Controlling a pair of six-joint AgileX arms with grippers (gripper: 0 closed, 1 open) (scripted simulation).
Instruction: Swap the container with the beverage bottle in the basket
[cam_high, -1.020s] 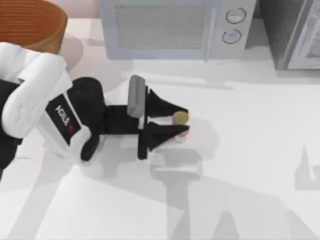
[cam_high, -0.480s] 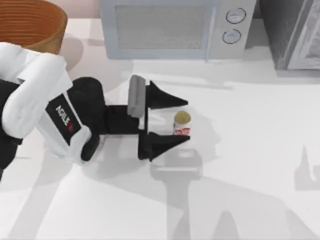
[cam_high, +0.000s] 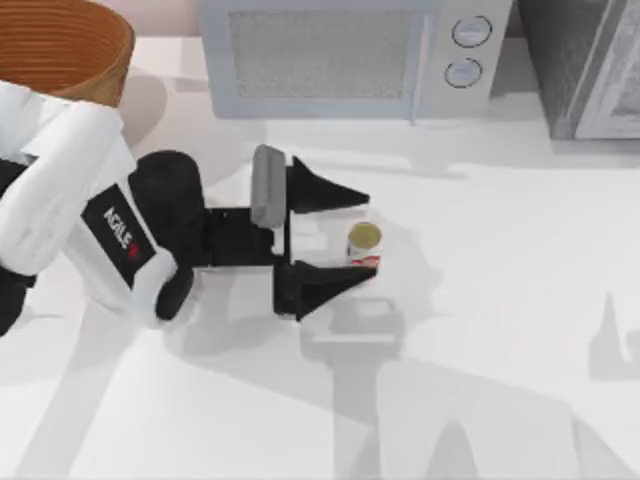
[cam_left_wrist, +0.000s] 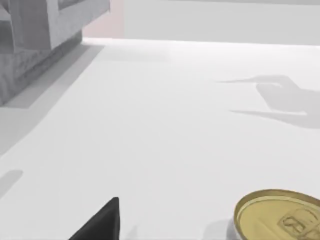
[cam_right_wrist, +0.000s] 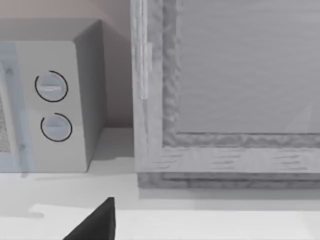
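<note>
From above, we see our left gripper (cam_high: 350, 238) reaching toward the table's right side, its two black fingers spread wide with the beverage bottle (cam_high: 364, 246) standing upright between their tips, apart from the upper finger and close to the lower one; we cannot tell whether that lower finger touches it, and the jaws are released, not clamped on anything. The bottle shows a dull gold round top and a white body with a red label whose writing is too small for us to read. On the white shell of our left arm (cam_high: 75, 215) we read "AGILE" in white letters on a black patch, with a small red mark after it. The basket (cam_high: 62, 45), orange-brown and ribbed inside, sits at the far left corner of the white table (cam_high: 500, 330), well apart from the bottle. A grey microwave (cam_high: 355, 55) with two round dials stands along the back edge. In our left wrist view, the bottle's gold lid (cam_left_wrist: 280, 216) lies close below the camera, with one black fingertip (cam_left_wrist: 100, 224) beside it and bare table beyond. In our right wrist view, a dark fingertip (cam_right_wrist: 95, 222) points toward the microwave's two dials (cam_right_wrist: 52, 106) and a grey textured cabinet (cam_right_wrist: 225, 95); we cannot tell how our right gripper's fingers stand.
</note>
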